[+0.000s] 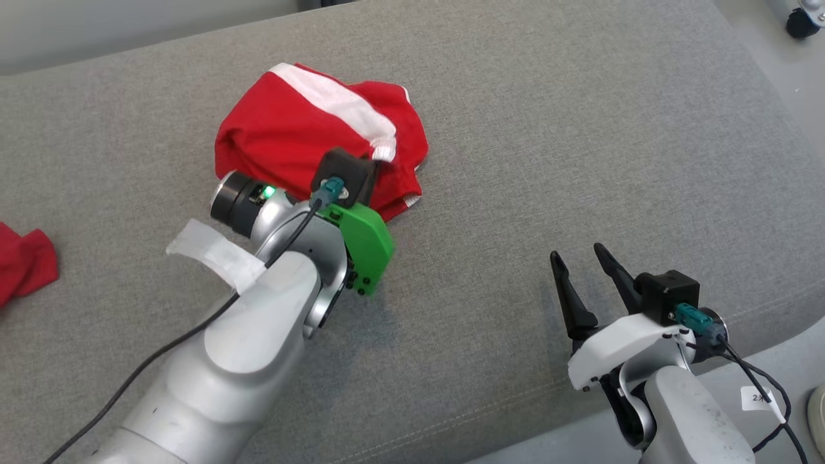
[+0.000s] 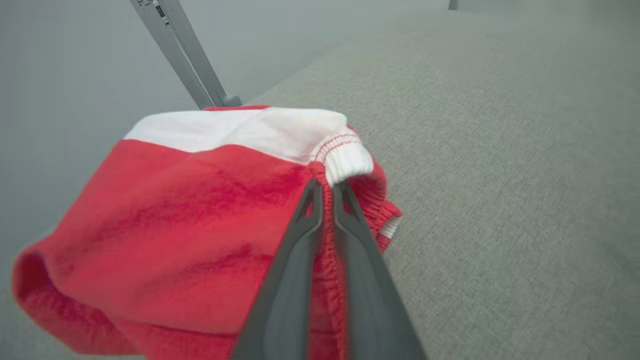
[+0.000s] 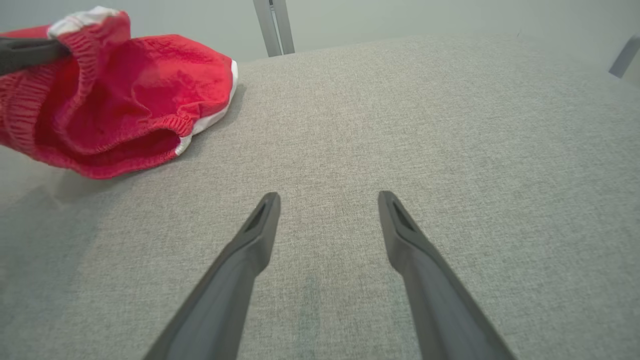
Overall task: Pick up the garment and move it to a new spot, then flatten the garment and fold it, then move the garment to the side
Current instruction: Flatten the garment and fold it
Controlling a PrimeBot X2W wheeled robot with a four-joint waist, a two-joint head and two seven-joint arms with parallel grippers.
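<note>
Garments, two counted: one red garment (image 1: 309, 129) with a white band, and one separate red cloth item (image 1: 22, 261), cut off at the left edge of the head view.

Grippers, two: left gripper (image 2: 327, 187) and right gripper (image 1: 577, 252), with two dark fingers each.

Cable fittings, two: a teal connector (image 1: 332, 188) and a second teal connector (image 1: 686, 316).

Single items: one green bracket (image 1: 361, 241), one black caster (image 1: 801, 22), one grey upholstered surface (image 1: 580, 129).

My left arm (image 1: 245, 341) comes in from 7 o'clock and reaches toward 1 o'clock in head view, wrist pitched down. Left gripper (image 2: 327, 189) is pinched tight on the garment (image 2: 175, 225) hem. My right gripper (image 1: 577, 252) sits at 4 o'clock, fingers spread, pointing 11 o'clock.
</note>
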